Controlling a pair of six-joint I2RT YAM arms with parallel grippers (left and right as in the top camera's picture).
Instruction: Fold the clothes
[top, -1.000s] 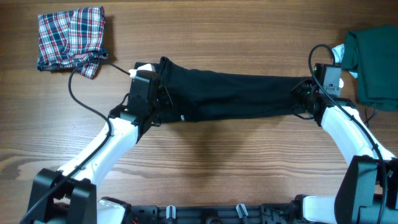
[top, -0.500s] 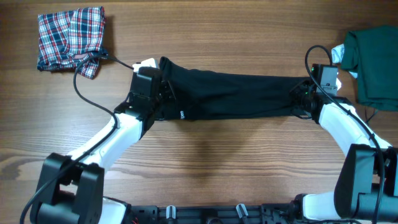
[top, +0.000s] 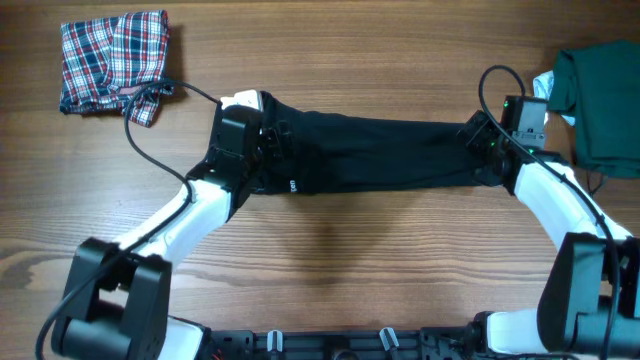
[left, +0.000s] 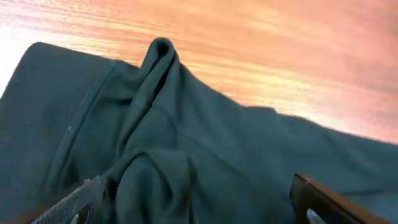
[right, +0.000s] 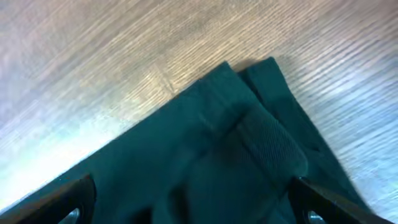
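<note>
Two end effectors stand wide open, holding nothing: the left end effector over one end of the black shirt, the right end effector over the other. The shirt lies as a long band on the surface. We fear a finger may catch the bunched cloth and undo the fold. The green garment lies near the shirt's right end, the plaid garment well apart.

Table: you are looking at brown wood, its grain running side to side, filling the whole overhead view.
Surface: you can see darker streaks near the lower left corner.
Light: even from above; in both wrist views you get pale glare across the wood.
Shadow: a soft dim patch at centre front.
</note>
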